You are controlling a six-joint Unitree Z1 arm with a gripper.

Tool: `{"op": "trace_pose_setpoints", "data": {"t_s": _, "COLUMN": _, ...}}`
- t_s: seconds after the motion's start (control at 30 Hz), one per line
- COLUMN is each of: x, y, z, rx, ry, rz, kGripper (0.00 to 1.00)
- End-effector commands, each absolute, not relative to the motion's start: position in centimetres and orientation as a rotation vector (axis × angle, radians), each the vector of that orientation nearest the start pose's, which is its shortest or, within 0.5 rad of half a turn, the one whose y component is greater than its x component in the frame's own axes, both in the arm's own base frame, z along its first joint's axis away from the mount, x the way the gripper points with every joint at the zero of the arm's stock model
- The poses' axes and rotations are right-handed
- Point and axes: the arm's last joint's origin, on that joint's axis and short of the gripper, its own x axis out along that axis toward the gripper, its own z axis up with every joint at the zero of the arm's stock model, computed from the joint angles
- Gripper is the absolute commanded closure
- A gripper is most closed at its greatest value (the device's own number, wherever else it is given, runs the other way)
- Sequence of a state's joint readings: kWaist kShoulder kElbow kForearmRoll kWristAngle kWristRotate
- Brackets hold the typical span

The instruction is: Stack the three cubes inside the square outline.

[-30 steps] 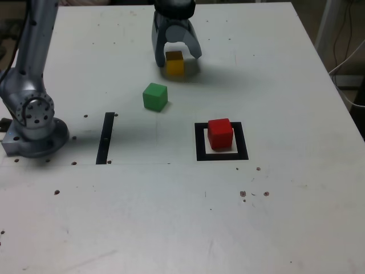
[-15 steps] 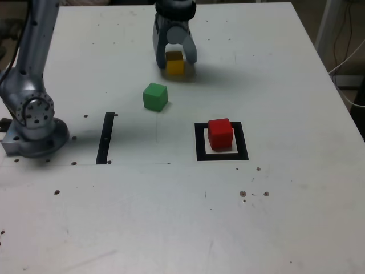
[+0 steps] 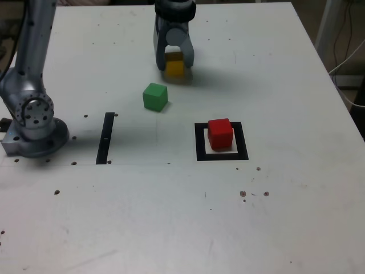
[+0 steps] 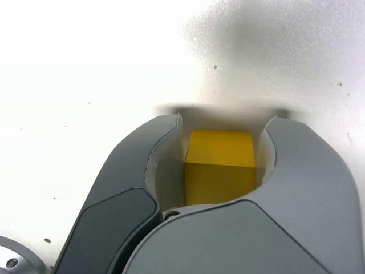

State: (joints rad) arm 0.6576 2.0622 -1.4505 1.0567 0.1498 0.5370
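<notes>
Looking like a robotics lab or test bench, not a home. A bare white table (image 3: 171, 217) w/ small dark specks and holes is taking up nearly the whole exterior view. A grey robot arm base (image 3: 34, 123) is sitting bolted at the exterior view's left. Black tape marks, incl. a square outline (image 3: 223, 156) and a thin strip (image 3: 105, 137), are lying on top. Cables (image 3: 345, 57) are hanging past the table's far right edge.

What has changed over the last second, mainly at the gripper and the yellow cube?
The gripper has narrowed its jaws around the yellow cube, now close against its sides. The cube has not visibly moved. The green cube and the red cube in the square outline stayed put.
</notes>
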Motion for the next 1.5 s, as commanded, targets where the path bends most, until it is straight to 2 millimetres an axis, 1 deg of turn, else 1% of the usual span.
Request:
{"op": "trace_pose_setpoints", "data": {"t_s": 0.0, "x": 28.5, "y": 22.7, "z": 21.7, "rx": -0.03, "ry": 1.72, "rz": 0.137, "kGripper": 0.64}}
{"op": "trace_pose_setpoints", "data": {"t_s": 0.13, "x": 28.5, "y": 22.4, "z": 22.2, "rx": -0.025, "ry": 1.696, "rz": 0.121, "kGripper": 0.71}}
{"op": "trace_pose_setpoints", "data": {"t_s": 0.27, "x": 28.5, "y": 21.7, "z": 23.3, "rx": -0.004, "ry": 1.672, "rz": 0.115, "kGripper": 0.75}}
{"op": "trace_pose_setpoints", "data": {"t_s": 0.4, "x": 28.5, "y": 20.5, "z": 24.9, "rx": 0.03, "ry": 1.64, "rz": 0.111, "kGripper": 0.77}}
{"op": "trace_pose_setpoints", "data": {"t_s": 0.53, "x": 28.7, "y": 18.8, "z": 26.6, "rx": 0.058, "ry": 1.605, "rz": 0.103, "kGripper": 0.79}}
{"op": "trace_pose_setpoints", "data": {"t_s": 0.73, "x": 29.6, "y": 15.2, "z": 28.1, "rx": 0.089, "ry": 1.592, "rz": 0.094, "kGripper": 0.79}}
{"op": "trace_pose_setpoints", "data": {"t_s": 1.1, "x": 31.5, "y": 6.0, "z": 30.0, "rx": 0.164, "ry": 1.594, "rz": 0.044, "kGripper": 0.79}}
{"op": "trace_pose_setpoints", "data": {"t_s": 1.27, "x": 32.3, "y": 2.8, "z": 30.0, "rx": 0.172, "ry": 1.583, "rz": 0.027, "kGripper": 0.79}}
{"op": "trace_pose_setpoints", "data": {"t_s": 1.47, "x": 33.6, "y": 0.7, "z": 28.9, "rx": 0.145, "ry": 1.609, "rz": 0.012, "kGripper": 0.79}}
